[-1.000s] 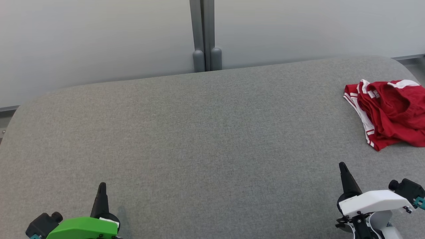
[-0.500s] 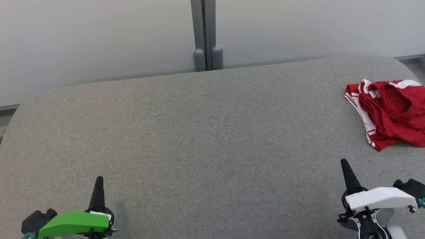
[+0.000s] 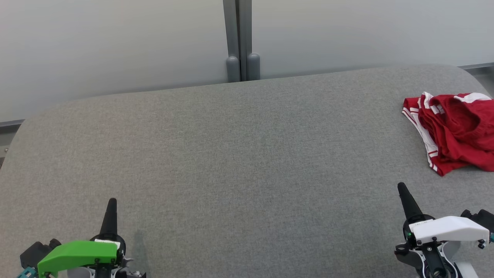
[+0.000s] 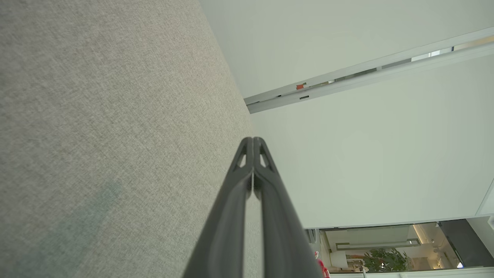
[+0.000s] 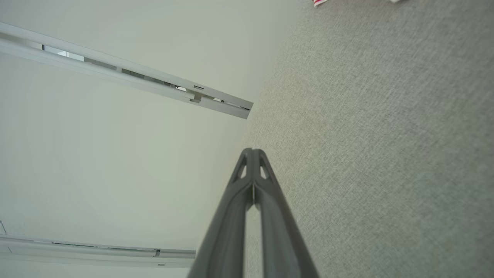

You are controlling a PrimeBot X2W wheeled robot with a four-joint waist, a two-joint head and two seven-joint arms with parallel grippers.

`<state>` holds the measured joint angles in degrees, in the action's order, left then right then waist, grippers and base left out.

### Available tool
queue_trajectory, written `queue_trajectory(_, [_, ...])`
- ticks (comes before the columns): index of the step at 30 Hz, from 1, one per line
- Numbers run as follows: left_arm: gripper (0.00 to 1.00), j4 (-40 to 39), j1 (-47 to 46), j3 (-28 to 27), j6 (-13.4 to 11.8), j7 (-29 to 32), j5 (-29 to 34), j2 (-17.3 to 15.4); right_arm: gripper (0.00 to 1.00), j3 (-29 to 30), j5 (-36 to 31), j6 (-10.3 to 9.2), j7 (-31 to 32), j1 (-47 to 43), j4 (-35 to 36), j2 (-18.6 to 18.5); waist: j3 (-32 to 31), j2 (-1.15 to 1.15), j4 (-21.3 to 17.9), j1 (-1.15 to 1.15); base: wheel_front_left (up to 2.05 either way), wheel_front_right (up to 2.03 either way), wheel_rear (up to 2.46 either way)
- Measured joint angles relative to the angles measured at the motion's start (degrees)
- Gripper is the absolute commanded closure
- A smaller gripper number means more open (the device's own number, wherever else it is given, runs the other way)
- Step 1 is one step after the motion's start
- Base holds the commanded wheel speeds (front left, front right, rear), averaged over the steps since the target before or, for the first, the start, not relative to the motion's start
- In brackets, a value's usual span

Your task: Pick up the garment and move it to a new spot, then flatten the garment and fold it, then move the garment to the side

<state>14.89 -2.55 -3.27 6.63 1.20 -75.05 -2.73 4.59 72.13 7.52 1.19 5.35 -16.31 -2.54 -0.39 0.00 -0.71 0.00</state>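
Observation:
A red garment (image 3: 457,131) with white stripes lies crumpled at the far right of the grey fabric surface (image 3: 239,154), partly cut off by the head view's right edge. A small red and white corner of the garment (image 5: 321,2) peeks in at the top of the right wrist view. My left gripper (image 3: 112,202) with its green housing sits at the lower left, shut and holding nothing. My right gripper (image 3: 402,188) with its white housing is at the lower right, shut and empty, a short way below the garment. The wrist views show the left gripper (image 4: 252,139) and right gripper (image 5: 252,151) with fingers pressed together.
A pale wall with a grey vertical post (image 3: 239,38) stands behind the surface's far edge. The surface has rounded corners at left and right, with a strip of floor (image 3: 484,75) beyond the right corner.
The head view has shifted slightly. Both grippers have drifted a little upward in the view, the left one also leftward. The garment has stayed where it was.

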Motion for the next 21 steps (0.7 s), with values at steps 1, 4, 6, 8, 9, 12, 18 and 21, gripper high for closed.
queue_trajectory(1, [1.00, 0.00, -0.08, -0.09, 0.00, 0.05, -0.32, 0.00, 1.00, 0.03, 0.44, 0.00, 0.15, 0.01, 0.04, 0.00, 0.01, 0.00, 0.01, 0.00, 0.00, 0.00, 0.00])
queue_trajectory(4, [1.00, -0.03, -0.26, -0.30, 0.16, 0.53, -1.55, 0.00, 1.00, 0.19, 1.93, 0.00, 0.56, 0.03, 0.24, -0.02, 0.05, 0.00, 0.06, 0.00, 0.00, 0.00, 0.00])
queue_trajectory(6, [1.00, -0.07, -0.43, -0.45, 0.18, 0.76, -2.54, 0.00, 1.00, 0.27, 3.02, 0.00, 0.85, 0.05, 0.32, -0.03, 0.07, 0.00, 0.09, 0.00, 0.00, 0.00, 0.00])
queue_trajectory(8, [1.00, -0.10, -0.52, -0.57, 0.19, 1.07, -3.33, 0.00, 1.00, 0.36, 3.88, -0.01, 1.11, 0.06, 0.42, -0.03, 0.09, 0.00, 0.12, 0.00, 0.00, 0.00, 0.00])
queue_trajectory(9, [1.00, -0.11, -0.57, -0.64, 0.19, 1.21, -3.71, 0.00, 1.00, 0.41, 4.37, -0.01, 1.26, 0.07, 0.51, -0.04, 0.11, 0.00, 0.13, 0.00, 0.00, 0.00, 0.00])
queue_trajectory(12, [1.00, -0.18, -0.81, -0.86, 0.25, 1.44, -4.83, 0.00, 1.00, 0.54, 5.81, -0.01, 1.59, 0.09, 0.66, -0.04, 0.14, 0.00, 0.18, 0.00, 0.00, 0.00, 0.00])
queue_trajectory(18, [1.00, -0.30, -1.43, -1.32, 0.41, 2.27, -7.24, -0.01, 1.00, 0.78, 8.47, -0.02, 2.35, 0.27, 0.94, -0.07, 0.21, 0.00, 0.27, 0.00, 0.00, 0.00, 0.00])
queue_trajectory(21, [1.00, -0.33, -1.54, -1.56, 0.42, 2.53, -8.32, -0.01, 1.00, 0.89, 9.81, -0.02, 2.59, 0.28, 1.08, -0.08, 0.25, 0.00, 0.31, 0.00, 0.00, 0.00, 0.00])
